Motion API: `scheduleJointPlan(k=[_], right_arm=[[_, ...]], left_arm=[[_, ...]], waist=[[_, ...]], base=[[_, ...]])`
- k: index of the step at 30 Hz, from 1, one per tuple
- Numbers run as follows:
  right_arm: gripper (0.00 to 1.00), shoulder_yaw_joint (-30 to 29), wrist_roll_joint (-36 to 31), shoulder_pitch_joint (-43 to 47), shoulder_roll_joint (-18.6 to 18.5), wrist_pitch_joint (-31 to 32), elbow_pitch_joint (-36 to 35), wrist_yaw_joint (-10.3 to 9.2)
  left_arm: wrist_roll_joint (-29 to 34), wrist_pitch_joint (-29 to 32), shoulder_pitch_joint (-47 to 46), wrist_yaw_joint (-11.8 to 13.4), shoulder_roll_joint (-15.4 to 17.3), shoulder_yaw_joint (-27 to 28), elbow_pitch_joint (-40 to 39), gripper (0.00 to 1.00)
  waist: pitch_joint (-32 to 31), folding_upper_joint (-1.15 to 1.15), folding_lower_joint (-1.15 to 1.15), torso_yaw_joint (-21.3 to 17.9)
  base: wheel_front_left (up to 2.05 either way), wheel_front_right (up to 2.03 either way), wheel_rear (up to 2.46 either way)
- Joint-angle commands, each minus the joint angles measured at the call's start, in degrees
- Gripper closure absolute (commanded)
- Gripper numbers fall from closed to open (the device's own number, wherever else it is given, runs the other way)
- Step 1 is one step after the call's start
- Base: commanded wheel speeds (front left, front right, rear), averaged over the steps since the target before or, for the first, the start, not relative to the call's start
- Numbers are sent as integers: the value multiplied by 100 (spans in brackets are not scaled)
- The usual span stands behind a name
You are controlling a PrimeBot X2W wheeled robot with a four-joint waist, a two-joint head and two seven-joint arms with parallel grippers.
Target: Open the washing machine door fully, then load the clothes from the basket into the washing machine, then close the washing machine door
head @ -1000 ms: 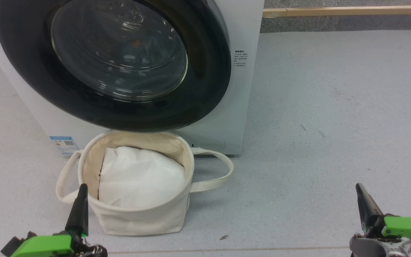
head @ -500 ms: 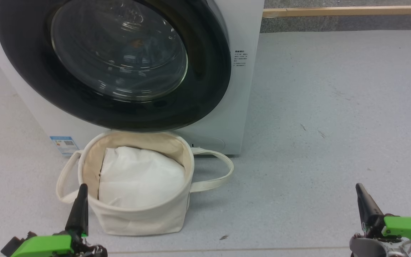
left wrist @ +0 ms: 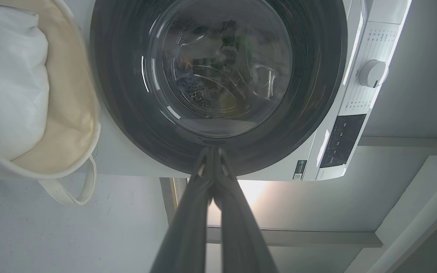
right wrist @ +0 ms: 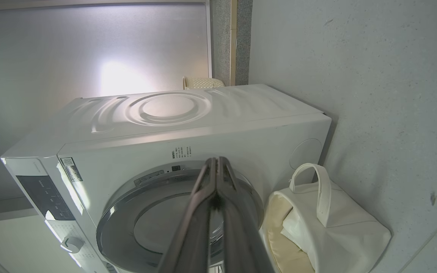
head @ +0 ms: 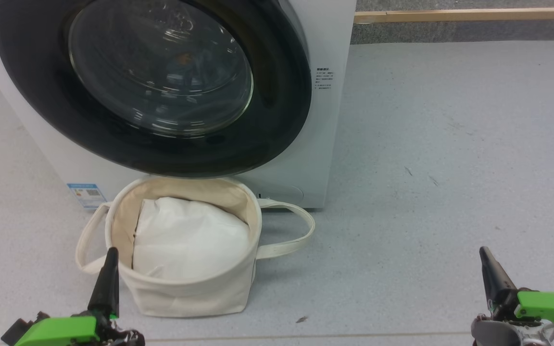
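While both arms sit low at the near edge of the head view, the left gripper (head: 110, 252) and the right gripper (head: 484, 252) each have their two dark fingers pressed together on nothing, tips aimed ahead at the machine. Just beyond the left gripper, slightly to its right, the basket (head: 190, 295) stands upright on the floor (head: 426, 168), holding a plain white bundle (head: 190, 240); the right gripper is well apart from it. Close behind the basket rises the washing machine (head: 330, 144). The washing machine door (head: 277, 96) lies shut against its front, ahead of and above the left gripper and off to the left of the right one. So the left arm is nearer the door as a whole, the right arm nearer its right-hand edge. Through the glass in the left wrist view, a fleck of orange and blue shows in the drum, likely the clothes (left wrist: 184, 60); if so, the loading looks done and no reach is left to make
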Motion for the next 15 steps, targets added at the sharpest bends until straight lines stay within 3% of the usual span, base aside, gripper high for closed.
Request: scheduleJointPlan(k=[1,15], right_arm=[[100,116,29,-288,-20,45,-181,0],[100,116,30,-288,-20,45,-181,0]], left_arm=[[-21,47,-139,-39,31,196,-231,100],[-21,47,-139,-39,31,196,-231,100]], waist=[[0,0,0,0],[0,0,0,0]], base=[[0,0,0],[0,0,0]])
